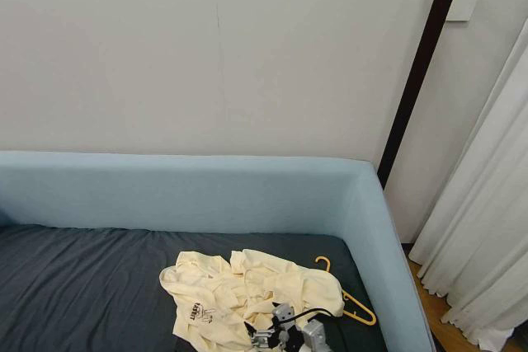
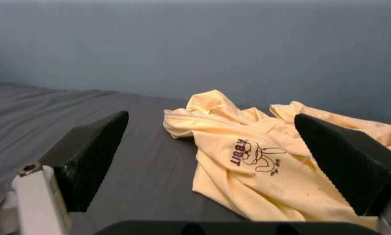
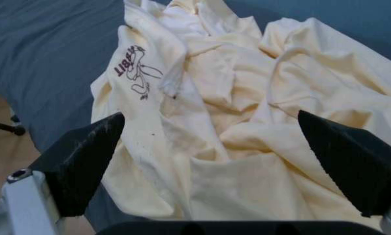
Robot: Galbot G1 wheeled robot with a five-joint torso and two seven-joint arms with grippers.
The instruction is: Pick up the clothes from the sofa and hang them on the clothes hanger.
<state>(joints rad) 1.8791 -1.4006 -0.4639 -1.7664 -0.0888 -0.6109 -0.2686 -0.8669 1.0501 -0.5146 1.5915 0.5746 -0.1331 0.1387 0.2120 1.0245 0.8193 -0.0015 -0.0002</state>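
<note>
A crumpled pale yellow shirt [image 1: 239, 290] with a dark rabbit print lies on the dark seat of the sofa, near its right end. An orange hanger [image 1: 355, 307] pokes out from the shirt's right side. My right gripper [image 1: 290, 329] hovers over the shirt's near edge; in the right wrist view its fingers [image 3: 84, 161] stand open with the shirt [image 3: 247, 122] close beneath and nothing held. My left gripper [image 2: 210, 117] is open too, held well up in front of the shirt [image 2: 261, 161], a short way off.
The sofa has a light blue back [image 1: 206, 191] and right arm [image 1: 375, 237], and a dark grey seat [image 1: 74, 286]. A dark rack pole [image 1: 417, 72] rises behind the right arm. White curtains [image 1: 487, 228] hang at the far right over a wooden floor.
</note>
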